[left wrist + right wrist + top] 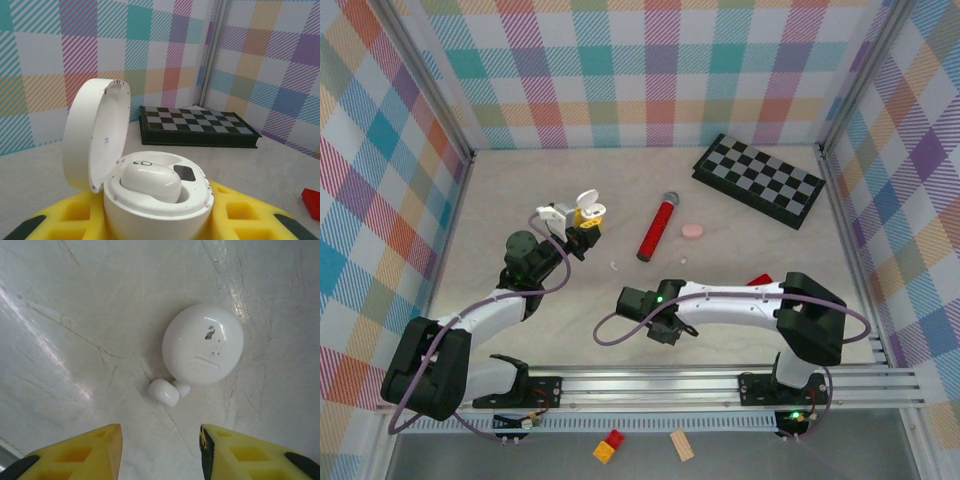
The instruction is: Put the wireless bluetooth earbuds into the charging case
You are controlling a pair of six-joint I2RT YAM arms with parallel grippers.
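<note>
One white earbud (150,181) sits in a well of the open charging case (150,217). The well beside it is bare, with a white floor. The hinged lid (95,135) stands up at the case's side. The left claw (157,227) is closed partway on the body of this case, with a yellow pad on either side, and holds it above the tabletop (520,190).

From the top camera, the held case is left of the red microphone (658,228), which lies on the tabletop. Two tiny white buds lie near the microphone's near end, one to its left (614,265) and one to its right (682,259). A pinkish pebble-like piece (692,230) rests just right of the microphone. A folded chessboard (760,178) lies farther back and to the right.

The right claw (160,450) is nearer the arm bases than the microphone and points down at the tabletop. Its jaws stand apart with nothing between them. Just beyond its fingertips lies a loose white earbud (202,344), round and scuffed. That earbud's small ear tip pokes out on the side towards the claw.
</note>
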